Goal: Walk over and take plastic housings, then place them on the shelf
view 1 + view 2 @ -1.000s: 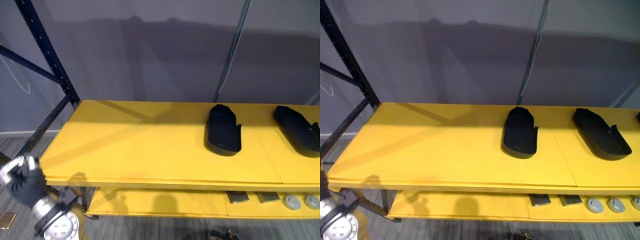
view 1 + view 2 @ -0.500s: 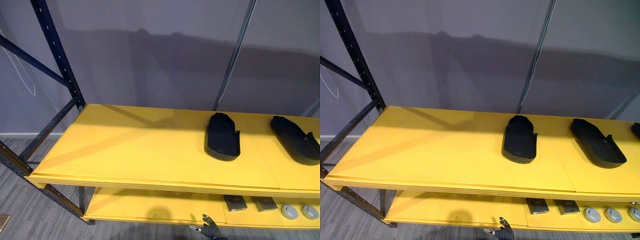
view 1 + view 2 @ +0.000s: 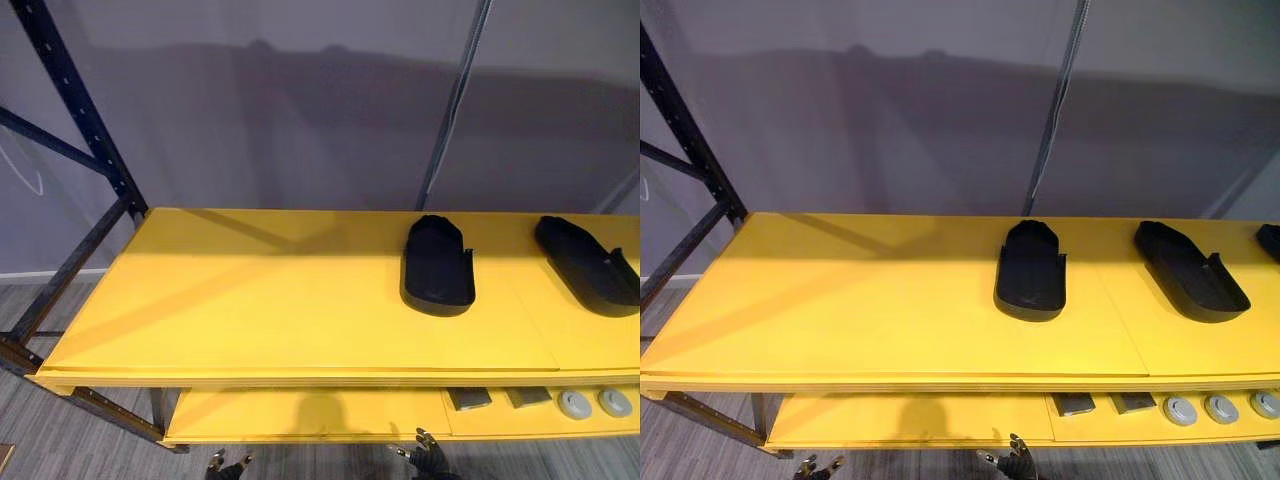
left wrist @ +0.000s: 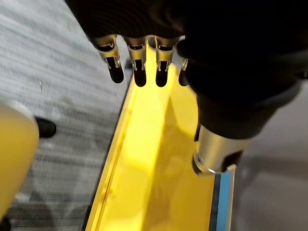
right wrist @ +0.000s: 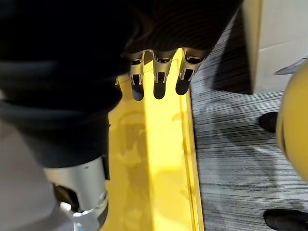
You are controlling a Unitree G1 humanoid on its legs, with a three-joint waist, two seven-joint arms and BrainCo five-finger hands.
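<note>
The centre housing [image 3: 438,265] and right housing [image 3: 585,265] lie on the yellow shelf [image 3: 250,300]. Left hand [image 4: 139,72] and right hand [image 5: 160,79], at the eye views' bottom edge, have fingers extended and are empty.

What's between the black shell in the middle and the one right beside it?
Just bare yellow shelf between the middle housing and the right housing, seen in the left eye view.

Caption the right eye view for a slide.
Black plastic housings lie on the yellow shelf; left hand and right hand hang open below.
</note>
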